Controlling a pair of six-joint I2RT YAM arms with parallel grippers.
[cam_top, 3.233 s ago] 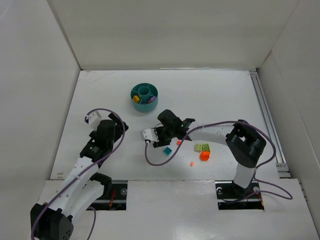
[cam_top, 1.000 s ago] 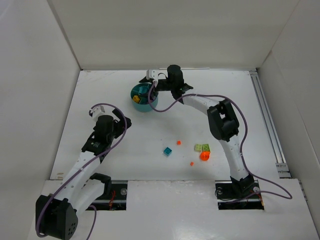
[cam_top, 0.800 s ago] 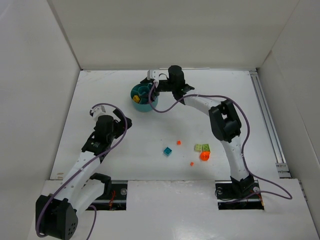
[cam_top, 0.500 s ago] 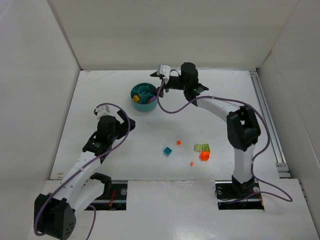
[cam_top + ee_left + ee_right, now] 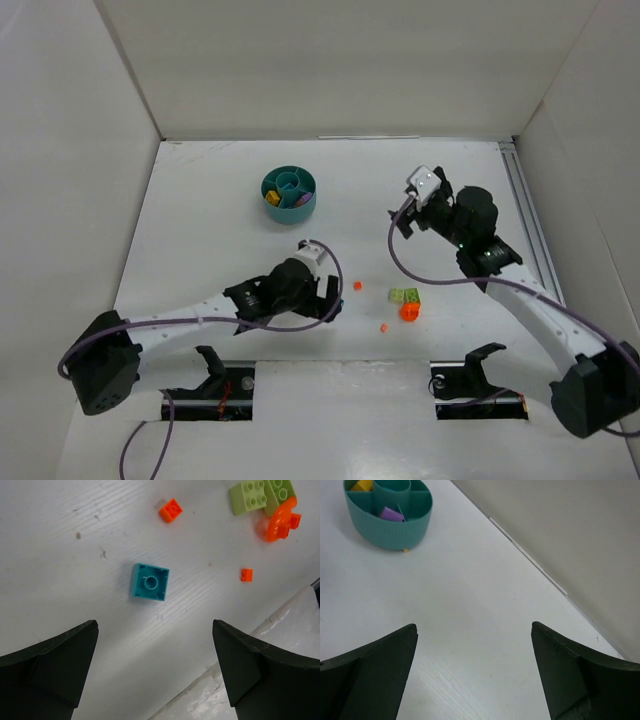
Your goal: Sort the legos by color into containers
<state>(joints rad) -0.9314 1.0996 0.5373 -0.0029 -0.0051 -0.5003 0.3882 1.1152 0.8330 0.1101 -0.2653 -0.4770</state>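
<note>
The round teal dish (image 5: 288, 193) stands at the back; its wedges hold a yellow lego (image 5: 362, 485) and a purple lego (image 5: 392, 514). A teal lego (image 5: 150, 581) lies flat on the table just ahead of my left gripper (image 5: 155, 625), which hovers open and empty above it. In the top view that gripper (image 5: 332, 303) hides the teal lego. Further right lie a small orange lego (image 5: 170, 510), two lime green legos (image 5: 252, 497), an orange round piece (image 5: 277, 520) and a tiny orange bit (image 5: 246, 574). My right gripper (image 5: 474, 626) is open and empty, well right of the dish.
White walls close in the table on the left, back and right. A metal rail (image 5: 530, 230) runs along the right side. The table's near edge (image 5: 280, 615) lies close to the left gripper. The right arm's purple cable (image 5: 400, 265) loops above the lime green legos.
My right gripper has pulled away from the dish to the right and opened wider. My left arm has swung right and forward, and its gripper now hovers over the teal lego.
</note>
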